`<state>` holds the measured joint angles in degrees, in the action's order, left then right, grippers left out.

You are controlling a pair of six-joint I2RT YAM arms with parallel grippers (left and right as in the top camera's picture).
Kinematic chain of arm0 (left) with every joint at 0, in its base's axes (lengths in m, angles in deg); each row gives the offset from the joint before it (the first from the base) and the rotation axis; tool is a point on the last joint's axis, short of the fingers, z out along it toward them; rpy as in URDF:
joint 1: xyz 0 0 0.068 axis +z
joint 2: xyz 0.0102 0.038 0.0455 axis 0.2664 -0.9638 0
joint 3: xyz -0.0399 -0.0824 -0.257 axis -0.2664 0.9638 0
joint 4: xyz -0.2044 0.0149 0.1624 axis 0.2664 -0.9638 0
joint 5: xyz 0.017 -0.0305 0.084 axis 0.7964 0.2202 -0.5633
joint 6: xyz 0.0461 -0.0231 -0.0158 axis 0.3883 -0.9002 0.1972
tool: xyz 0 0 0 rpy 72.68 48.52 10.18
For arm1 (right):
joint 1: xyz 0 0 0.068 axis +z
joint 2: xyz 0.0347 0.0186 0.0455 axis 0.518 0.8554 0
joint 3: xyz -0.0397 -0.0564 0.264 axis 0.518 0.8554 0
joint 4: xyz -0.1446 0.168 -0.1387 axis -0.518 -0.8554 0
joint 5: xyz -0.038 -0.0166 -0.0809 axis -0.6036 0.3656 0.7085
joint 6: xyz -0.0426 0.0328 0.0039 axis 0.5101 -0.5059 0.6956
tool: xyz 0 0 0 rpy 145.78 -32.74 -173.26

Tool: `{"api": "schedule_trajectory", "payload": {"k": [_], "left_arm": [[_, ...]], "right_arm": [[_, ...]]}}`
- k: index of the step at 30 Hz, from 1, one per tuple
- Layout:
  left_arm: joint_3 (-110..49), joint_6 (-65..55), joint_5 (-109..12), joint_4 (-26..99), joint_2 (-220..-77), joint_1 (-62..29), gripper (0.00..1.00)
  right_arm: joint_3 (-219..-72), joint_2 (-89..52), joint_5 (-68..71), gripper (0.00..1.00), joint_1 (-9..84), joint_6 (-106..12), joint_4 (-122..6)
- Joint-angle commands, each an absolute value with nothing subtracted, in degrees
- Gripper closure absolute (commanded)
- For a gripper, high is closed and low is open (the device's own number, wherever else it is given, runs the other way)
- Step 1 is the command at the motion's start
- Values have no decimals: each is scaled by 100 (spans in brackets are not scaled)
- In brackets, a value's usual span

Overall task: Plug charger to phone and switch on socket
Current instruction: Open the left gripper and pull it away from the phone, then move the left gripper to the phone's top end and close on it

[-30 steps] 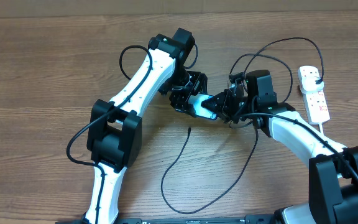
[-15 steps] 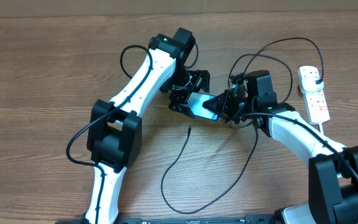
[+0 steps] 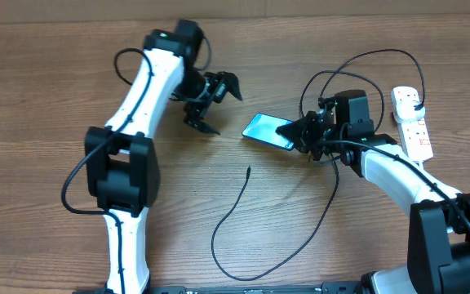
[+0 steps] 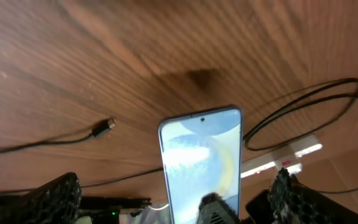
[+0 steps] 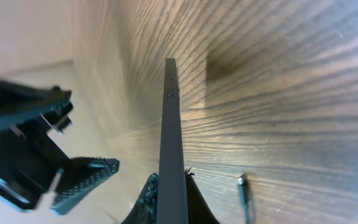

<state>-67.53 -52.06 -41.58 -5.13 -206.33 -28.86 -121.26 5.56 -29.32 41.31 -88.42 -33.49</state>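
- Our left gripper [image 3: 216, 104] gaped empty at upper left; our right gripper [image 3: 299, 132] pinched the phone [image 3: 263, 129] by its end, mid-frame;
- We feared the phone might pivot in that end-only pinch and miss the loose charger [image 4: 104, 128] connector.

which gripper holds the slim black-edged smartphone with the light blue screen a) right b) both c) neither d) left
a: the right gripper is shut on one end of the slim black-edged smartphone, while the left gripper stands open and apart from it.
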Motion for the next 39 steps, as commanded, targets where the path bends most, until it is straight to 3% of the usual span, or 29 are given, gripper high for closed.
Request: {"api": "schedule_trajectory", "payload": {"k": [1,9,14,23,30,39], "left_arm": [[-6900,-4572,-4012,-434,-20615,-2818,0],[-6900,-4581,-3654,224,-20615,-2810,0],[-6895,-4048,-3116,1378,-20615,-2775,0],[-6539,-3718,-2318,2814,-20620,-2388,0],[-5560,-4551,-1319,4492,-20620,-2217,0],[-5424,-5506,-1265,5625,-20617,-2567,0]], "right_arm": [[-12231,541,-3048,96,4087,-10494,-3275],[-12231,541,-3400,96,4094,-12040,-2027],[-12231,541,-3402,96,4092,-12597,-1295],[-12231,541,-3094,96,4070,-12612,-672],[-12231,541,-2751,96,4072,-12593,56],[-12231,541,-2233,96,4100,-12597,194]]}}
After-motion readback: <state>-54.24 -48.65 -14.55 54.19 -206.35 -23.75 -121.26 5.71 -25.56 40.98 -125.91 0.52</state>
